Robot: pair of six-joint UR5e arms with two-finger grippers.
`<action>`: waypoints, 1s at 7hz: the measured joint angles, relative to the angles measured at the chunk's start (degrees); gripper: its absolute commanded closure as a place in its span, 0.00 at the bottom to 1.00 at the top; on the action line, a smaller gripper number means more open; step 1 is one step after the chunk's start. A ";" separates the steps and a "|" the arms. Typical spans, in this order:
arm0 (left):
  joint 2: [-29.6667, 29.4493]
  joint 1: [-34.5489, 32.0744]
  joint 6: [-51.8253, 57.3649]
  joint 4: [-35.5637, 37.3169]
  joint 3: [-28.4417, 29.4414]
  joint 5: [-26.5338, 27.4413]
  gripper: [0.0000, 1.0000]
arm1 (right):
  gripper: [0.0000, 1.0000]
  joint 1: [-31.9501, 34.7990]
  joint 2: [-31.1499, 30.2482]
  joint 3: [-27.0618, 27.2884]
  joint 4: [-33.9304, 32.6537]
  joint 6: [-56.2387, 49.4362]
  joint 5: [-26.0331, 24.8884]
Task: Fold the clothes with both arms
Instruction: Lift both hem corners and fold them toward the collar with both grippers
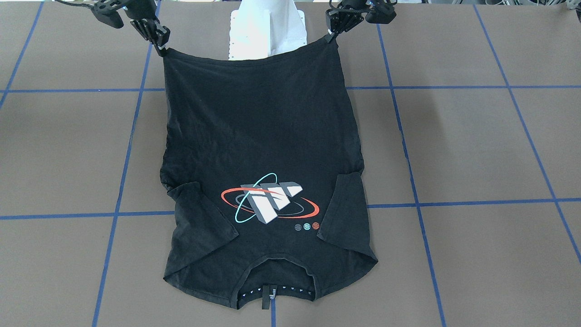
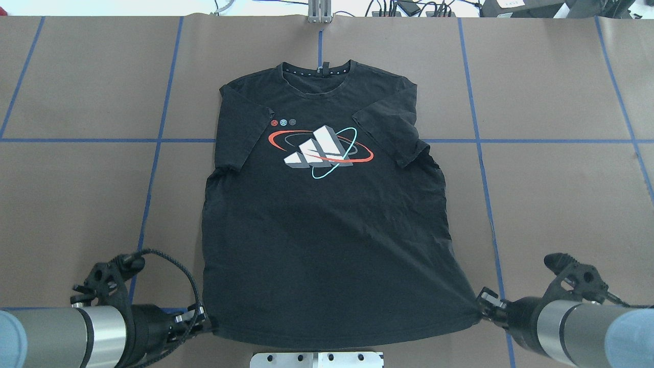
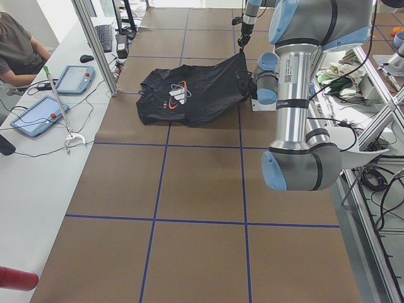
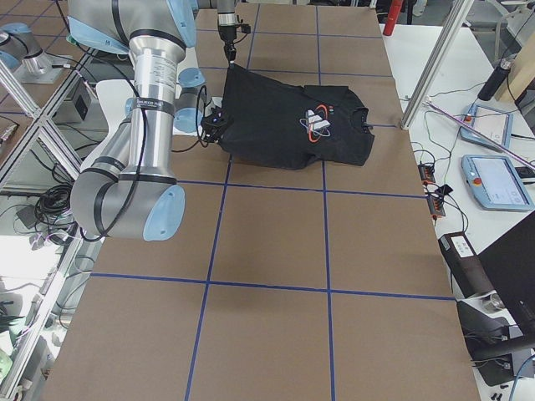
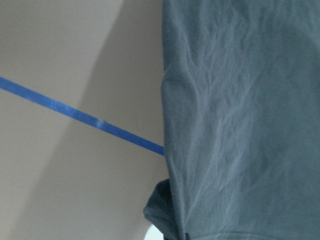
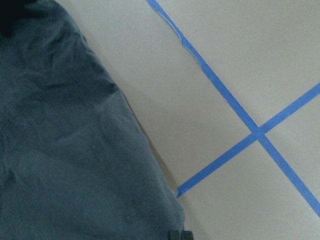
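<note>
step in hand: i judge this as the start of the bottom-to-top fold, with the near hem of the black short-sleeved cotton t-shirt (image 2: 327, 220) gripped at both corners and raised off the brown paper-covered table (image 2: 562, 204)
left claw: the left claw (image 2: 203, 322) is pinched on the near left hem corner, no gap showing between the fingers
right claw: the right claw (image 2: 483, 305) is pinched on the near right hem corner, which is drawn out to a point
shirt: logo face up, collar at the far edge, both sleeves folded inward over the chest; the far half lies flat, the near half slopes up to the two claws, and the hem hangs between them with a slight sag just above the white base plate (image 2: 317, 359)
relative to the claws: the cloth runs away from both claws toward the far side; each claw touches only its own corner
next move: i judge both arms should carry the hem far together, level and evenly spaced, and lay it near the collar
watch for: uneven travel could skew the fold or drag the flat half across the table
</note>
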 measured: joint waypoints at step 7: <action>-21.64 -34.37 15.24 0.68 28.52 -11.65 1.00 | 1.00 38.95 39.50 -30.59 -23.90 -30.58 17.41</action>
